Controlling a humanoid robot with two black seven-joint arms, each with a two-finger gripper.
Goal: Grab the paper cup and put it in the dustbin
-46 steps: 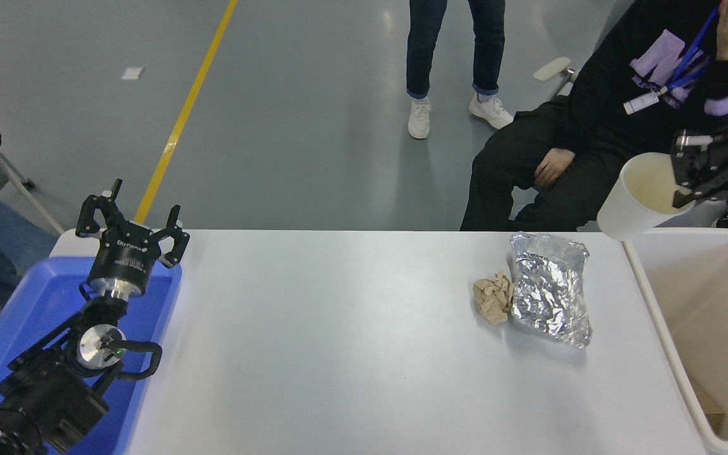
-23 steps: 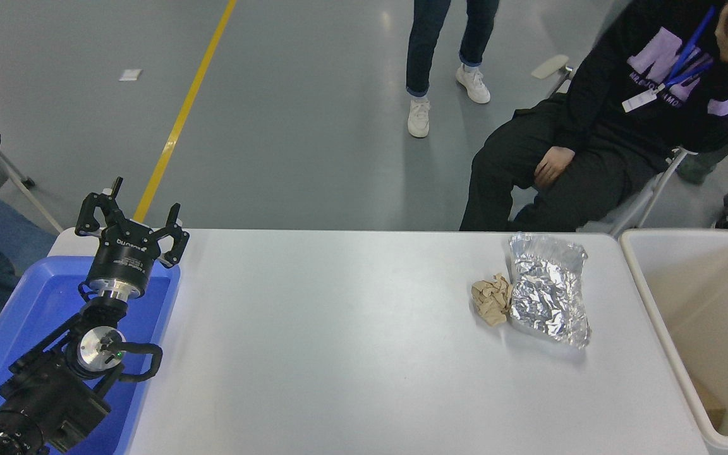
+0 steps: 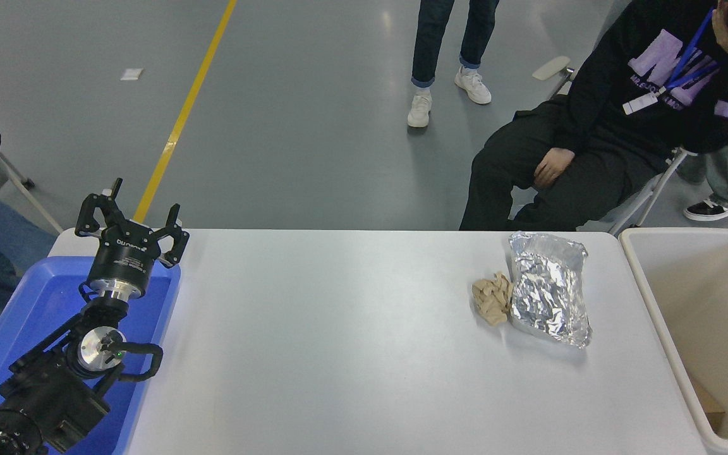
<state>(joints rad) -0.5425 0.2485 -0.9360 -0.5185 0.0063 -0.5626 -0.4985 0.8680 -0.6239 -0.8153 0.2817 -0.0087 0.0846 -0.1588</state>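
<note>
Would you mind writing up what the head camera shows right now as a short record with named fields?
left gripper: open, parked over the blue tray at the table's left end
right arm: out of view
paper cup: not visible
dustbin: at the table's right end; something brown in its near corner
table: crumpled brown paper wad touching the silver foil
people: one seated beyond the far edge, others standing
</note>
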